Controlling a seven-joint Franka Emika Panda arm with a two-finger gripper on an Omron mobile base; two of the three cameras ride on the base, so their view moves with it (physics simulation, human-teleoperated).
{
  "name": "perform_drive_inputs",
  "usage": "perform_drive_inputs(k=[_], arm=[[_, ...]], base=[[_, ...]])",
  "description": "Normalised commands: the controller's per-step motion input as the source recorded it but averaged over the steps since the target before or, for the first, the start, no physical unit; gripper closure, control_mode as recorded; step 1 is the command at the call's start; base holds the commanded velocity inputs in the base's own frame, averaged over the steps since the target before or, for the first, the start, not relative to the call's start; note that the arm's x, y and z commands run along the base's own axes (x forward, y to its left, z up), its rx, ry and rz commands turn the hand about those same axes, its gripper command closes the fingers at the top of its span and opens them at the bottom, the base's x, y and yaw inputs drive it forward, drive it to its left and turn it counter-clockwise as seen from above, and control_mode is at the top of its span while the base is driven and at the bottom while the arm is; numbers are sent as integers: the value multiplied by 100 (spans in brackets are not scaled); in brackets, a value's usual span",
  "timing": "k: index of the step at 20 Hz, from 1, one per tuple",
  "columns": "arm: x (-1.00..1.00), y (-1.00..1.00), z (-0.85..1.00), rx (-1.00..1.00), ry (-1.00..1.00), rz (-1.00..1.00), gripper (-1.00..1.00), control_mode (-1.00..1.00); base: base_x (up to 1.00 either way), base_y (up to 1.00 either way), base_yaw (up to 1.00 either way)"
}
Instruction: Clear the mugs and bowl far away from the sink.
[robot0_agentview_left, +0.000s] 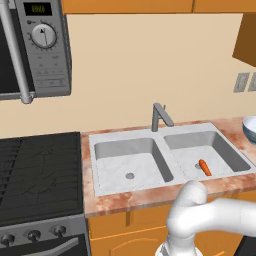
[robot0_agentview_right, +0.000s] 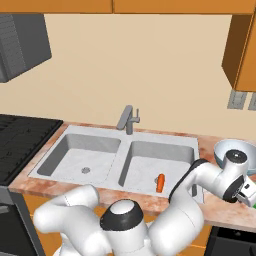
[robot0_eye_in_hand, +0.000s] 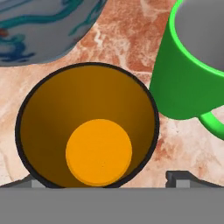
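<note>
Hovering wide open over the black mug (robot0_eye_in_hand: 87, 131) on the marble bench (robot0_eye_in_hand: 127, 39), green mug (robot0_eye_in_hand: 188, 65) at two o'clock, the pincer (robot0_eye_in_hand: 107, 178) should probably pinch its stiff, light, slippery-looking rim.

Kitchen corner with a cream wall (robot0_agentview_left: 130, 65) and orange wood cabinets (robot0_agentview_right: 242, 45).
A mottled reddish stone counter (robot0_agentview_left: 125, 200) runs along the wall, with orange cabinet fronts (robot0_agentview_left: 130, 230) below it. To the left sits a black stove (robot0_agentview_left: 40, 170) with round knobs, and a grey microwave (robot0_agentview_left: 35, 47) hangs above it. Grey outlet plates (robot0_agentview_right: 240, 100) are set in the wall at the right.
</note>
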Motion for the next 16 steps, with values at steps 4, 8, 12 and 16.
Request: perform_drive_inputs(k=[4,8,12,16], arm=[[0,-3,-20,1,0,0,100,-100],[0,0,-19,0,0,-1,100,-100],[0,0,-20,0,0,-2,100,-100],[0,0,-21,0,0,-2,100,-100]], base=[[0,0,0],[0,0,0],[0,0,0],[0,0,0]])
